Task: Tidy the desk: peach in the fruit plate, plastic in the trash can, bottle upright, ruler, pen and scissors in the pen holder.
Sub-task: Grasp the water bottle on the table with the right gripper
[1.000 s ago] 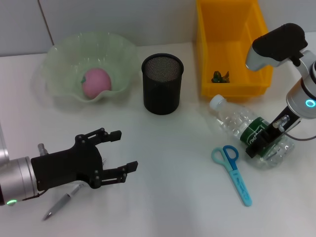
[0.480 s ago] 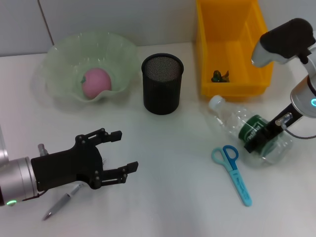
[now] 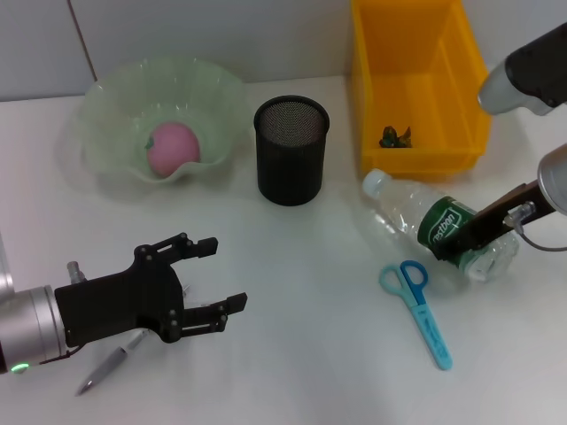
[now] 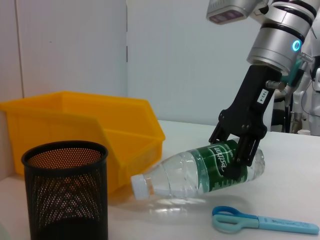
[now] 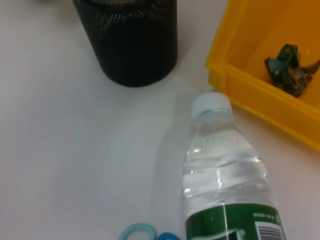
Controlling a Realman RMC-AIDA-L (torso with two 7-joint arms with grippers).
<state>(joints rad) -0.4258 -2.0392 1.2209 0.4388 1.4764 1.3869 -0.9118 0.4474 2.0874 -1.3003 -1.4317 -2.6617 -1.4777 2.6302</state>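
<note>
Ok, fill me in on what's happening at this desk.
The right gripper is clamped on the green-labelled bottle, which is tilted with its base end off the table, cap toward the black mesh pen holder. The left gripper hovers open above the pen. The peach sits in the fruit plate, crumpled plastic lies in the yellow bin, and the scissors lie on the table.
</note>
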